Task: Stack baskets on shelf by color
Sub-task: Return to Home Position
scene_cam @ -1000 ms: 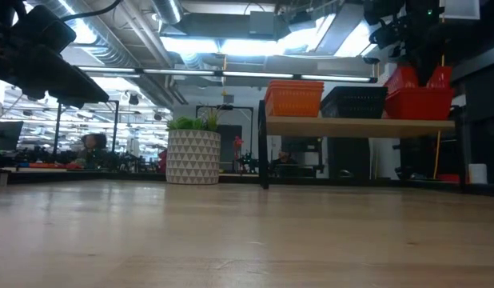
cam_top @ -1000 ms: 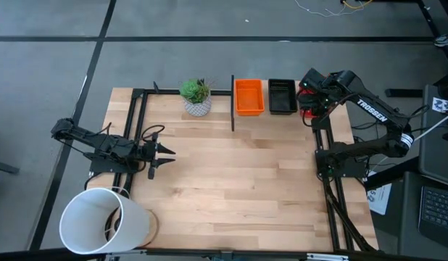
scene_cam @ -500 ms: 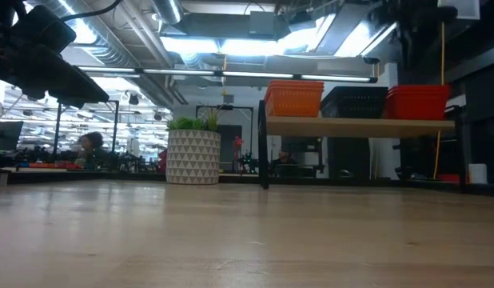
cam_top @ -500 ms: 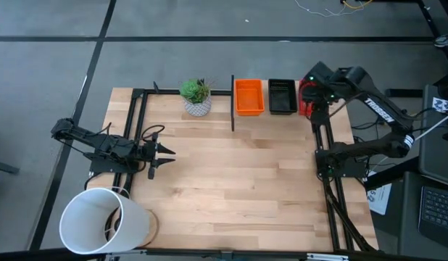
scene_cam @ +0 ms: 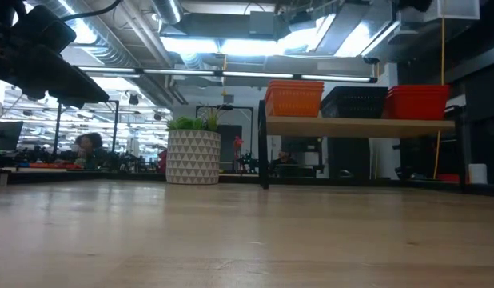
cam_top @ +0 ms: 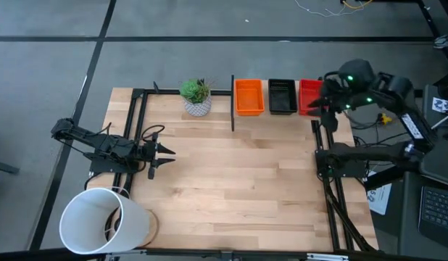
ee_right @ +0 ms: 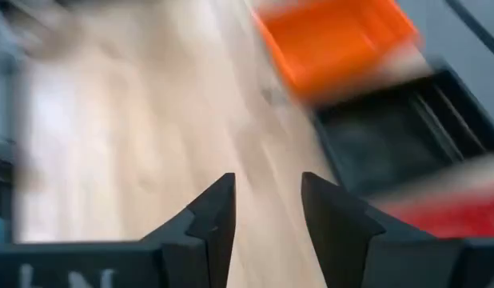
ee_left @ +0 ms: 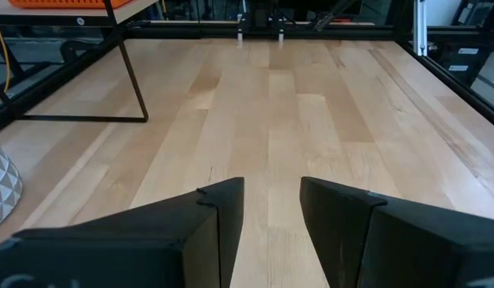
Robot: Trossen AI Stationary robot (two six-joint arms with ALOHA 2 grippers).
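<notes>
Now right tool [ee_right: 267,182], fingers [ee_right: 209,222] moderately apart, beside red baskets [cam_top: 308,96].

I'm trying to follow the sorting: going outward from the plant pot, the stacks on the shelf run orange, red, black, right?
Not quite: from the plant pot outward, the shelf holds orange baskets, then black baskets, then red baskets, as the high view shows. The right gripper is open near the red end; the left gripper waits at the left of the table.
</notes>
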